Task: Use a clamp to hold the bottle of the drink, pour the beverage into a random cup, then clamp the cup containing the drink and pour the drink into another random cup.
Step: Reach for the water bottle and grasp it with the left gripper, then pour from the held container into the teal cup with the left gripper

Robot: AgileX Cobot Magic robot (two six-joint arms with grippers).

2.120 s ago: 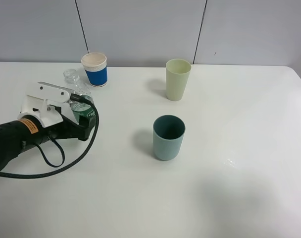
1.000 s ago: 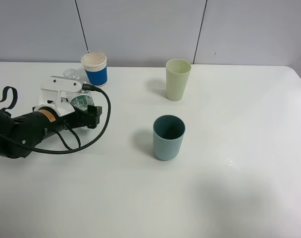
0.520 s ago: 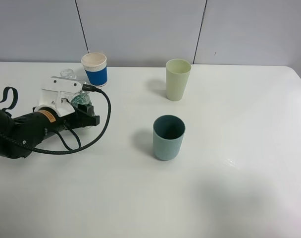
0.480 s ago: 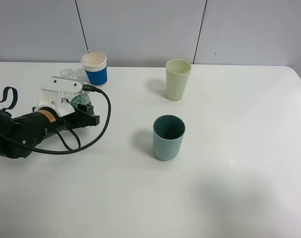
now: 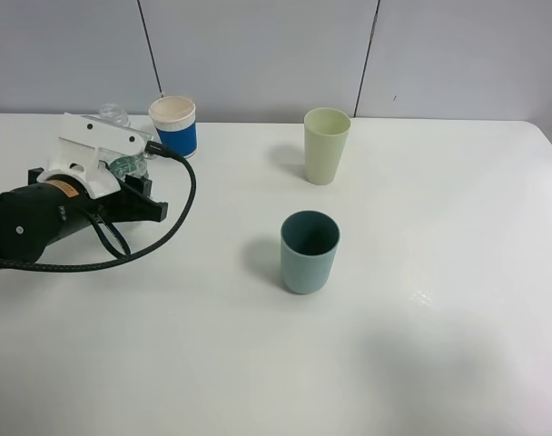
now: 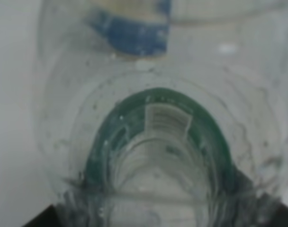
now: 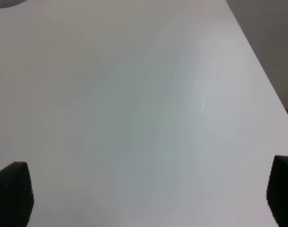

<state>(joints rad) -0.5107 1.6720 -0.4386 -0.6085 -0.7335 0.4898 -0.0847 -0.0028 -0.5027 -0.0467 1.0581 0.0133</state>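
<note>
My left gripper (image 5: 133, 188) is shut on a clear plastic bottle (image 5: 120, 163) with a green label, at the table's back left. The bottle's neck (image 5: 113, 115) sticks up behind the wrist. In the left wrist view the bottle (image 6: 158, 142) fills the frame between the dark fingers (image 6: 44, 216). A blue and white paper cup (image 5: 173, 127) stands just right of the bottle. A pale green cup (image 5: 327, 145) stands at the back middle. A teal cup (image 5: 310, 252) stands in the middle. My right gripper (image 7: 147, 198) is open and empty above bare table; it is out of the exterior view.
The white table (image 5: 421, 345) ends at a grey panelled wall at the back. A black cable (image 5: 172, 227) loops from the left wrist down over the table. In the right wrist view the table's edge (image 7: 257, 56) runs along one side.
My left gripper has closed on the bottle and carried it up and toward the back left, away from its earlier spot. The cups have not moved.
</note>
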